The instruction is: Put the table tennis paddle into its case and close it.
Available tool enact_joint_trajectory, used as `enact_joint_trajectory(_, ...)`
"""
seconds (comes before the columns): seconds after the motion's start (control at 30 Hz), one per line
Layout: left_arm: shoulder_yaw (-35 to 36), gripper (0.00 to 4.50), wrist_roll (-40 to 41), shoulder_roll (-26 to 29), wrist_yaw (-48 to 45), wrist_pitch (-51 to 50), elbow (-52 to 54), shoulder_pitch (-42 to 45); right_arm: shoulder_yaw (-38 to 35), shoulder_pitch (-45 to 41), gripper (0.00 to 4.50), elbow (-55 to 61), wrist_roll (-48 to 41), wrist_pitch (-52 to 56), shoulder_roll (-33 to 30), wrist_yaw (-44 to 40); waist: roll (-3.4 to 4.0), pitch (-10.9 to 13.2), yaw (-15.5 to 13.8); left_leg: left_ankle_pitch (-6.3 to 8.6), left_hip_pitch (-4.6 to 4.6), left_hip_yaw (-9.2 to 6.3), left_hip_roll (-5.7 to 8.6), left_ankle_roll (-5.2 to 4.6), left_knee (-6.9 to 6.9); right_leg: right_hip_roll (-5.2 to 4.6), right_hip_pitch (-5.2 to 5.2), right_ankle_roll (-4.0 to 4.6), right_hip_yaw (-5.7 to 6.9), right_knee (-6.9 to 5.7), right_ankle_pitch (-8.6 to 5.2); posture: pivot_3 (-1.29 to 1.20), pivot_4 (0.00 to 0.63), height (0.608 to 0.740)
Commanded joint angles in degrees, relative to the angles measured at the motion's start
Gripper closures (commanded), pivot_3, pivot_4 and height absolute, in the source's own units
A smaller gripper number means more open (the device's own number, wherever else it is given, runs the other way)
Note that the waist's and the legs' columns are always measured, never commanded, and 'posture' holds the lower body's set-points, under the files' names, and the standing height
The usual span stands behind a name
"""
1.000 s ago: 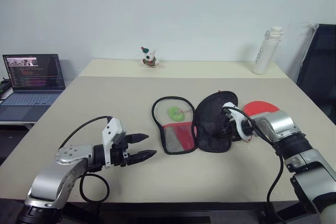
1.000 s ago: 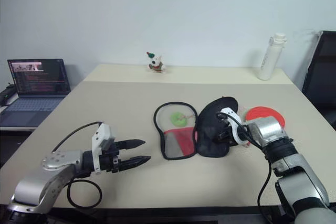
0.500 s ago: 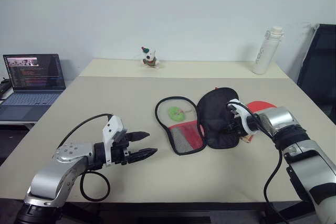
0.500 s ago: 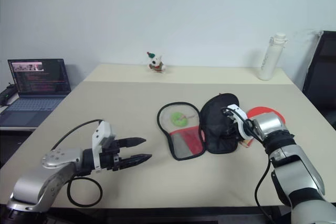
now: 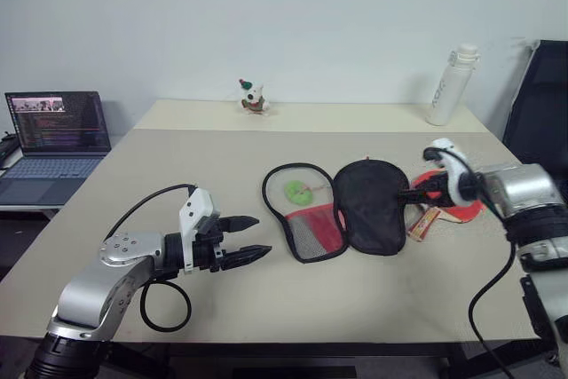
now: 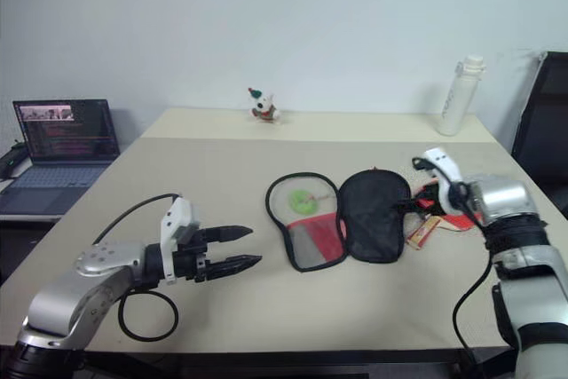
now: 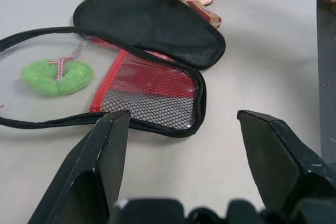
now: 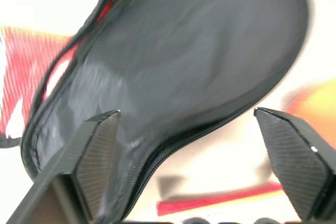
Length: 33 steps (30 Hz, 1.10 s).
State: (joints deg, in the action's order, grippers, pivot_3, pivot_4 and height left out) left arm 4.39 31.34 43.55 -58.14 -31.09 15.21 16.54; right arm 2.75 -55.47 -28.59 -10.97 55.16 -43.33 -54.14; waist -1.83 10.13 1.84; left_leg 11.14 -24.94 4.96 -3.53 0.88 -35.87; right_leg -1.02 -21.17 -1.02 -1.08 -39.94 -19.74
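The case lies unzipped and spread flat at mid-table: its red half with the mesh pocket (image 5: 309,230) and a green pull charm (image 5: 295,190) on the left, its black half (image 5: 371,204) on the right. Just right of the black half lies the table tennis paddle, with its red face (image 5: 463,210) and wooden handle (image 5: 423,223) showing. My right gripper (image 5: 419,193) hovers open above the black half's right edge and the paddle, holding nothing. My left gripper (image 5: 250,238) stands open and empty to the left of the case; in the left wrist view the mesh pocket (image 7: 157,98) lies between its fingers.
An open laptop (image 5: 53,139) sits on a side table at the far left. A small toy figure (image 5: 253,97) and a white bottle (image 5: 448,84) stand at the table's back edge. A black chair (image 5: 541,104) is at the right.
My right gripper has let go of the case's black half, opened, and moved right and up. The black half now lies flat and the paddle's handle is uncovered. The left gripper has moved slightly right and toward the back.
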Motion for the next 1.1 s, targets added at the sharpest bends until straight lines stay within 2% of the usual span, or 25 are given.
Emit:
enact_joint_trajectory(0.03,-0.10,0.95,0.35,0.11,-0.92,0.80,0.50,1.87,-7.38,5.04,0.07,9.82,-2.23,7.06,0.63,7.37,0.00,0.00,-0.03,0.00,0.00,0.00,0.00,0.00,-0.02,0.00,0.02,0.00,-0.01,0.00,0.00,0.00,0.150,0.740)
enact_joint_trajectory(0.13,-0.63,0.95,0.01,0.16,-1.63,1.13,-0.52,3.13,-15.15,9.77,0.07,17.55,0.64,10.68,6.76,22.37,0.00,0.00,0.07,-0.10,0.00,0.01,0.00,0.17,-0.02,0.00,0.01,0.00,-0.03,-0.02,0.00,0.00,0.150,0.740)
enact_joint_trajectory(0.27,-1.44,0.95,-0.50,0.13,-2.74,1.82,-1.99,4.69,-22.02,15.58,0.07,28.38,3.66,14.95,16.68,36.98,0.00,-0.01,0.04,-0.15,0.00,0.03,0.00,0.25,-0.02,0.00,-0.03,-0.01,-0.05,-0.06,0.00,0.00,0.150,0.740)
enact_joint_trajectory(0.33,-1.85,0.95,-0.87,0.18,-3.41,2.39,-2.85,5.49,-24.31,17.37,0.07,32.30,4.91,15.57,21.95,42.81,0.00,0.00,0.08,-0.15,0.00,0.04,0.01,0.26,0.01,0.00,-0.03,-0.01,-0.06,-0.05,-0.01,0.00,0.150,0.740)
enact_joint_trajectory(0.43,-2.27,0.95,-1.34,0.36,-4.64,3.08,-4.02,6.74,-25.27,19.37,0.07,34.78,6.67,14.13,26.28,48.62,0.01,0.00,0.00,-0.16,0.00,0.04,0.01,0.27,0.01,0.00,-0.04,-0.01,-0.05,-0.05,0.00,0.00,0.150,0.740)
enact_joint_trajectory(0.67,-3.01,0.95,-2.84,0.51,-6.84,4.52,-6.40,9.03,-25.45,21.05,0.07,32.37,7.04,10.15,31.03,54.75,0.01,0.00,0.04,-0.16,0.00,0.05,0.03,0.26,0.01,0.02,-0.04,-0.01,-0.05,-0.06,-0.01,0.00,0.150,0.740)
enact_joint_trajectory(1.1,-2.77,0.95,-3.66,-0.06,-6.34,5.40,-6.75,8.20,-25.31,16.20,0.07,12.19,6.47,-2.68,29.49,59.12,-0.25,-0.16,0.09,-0.14,0.07,0.03,0.03,0.21,-0.10,0.01,0.10,-0.04,-0.06,-0.06,0.05,0.00,0.150,0.740)
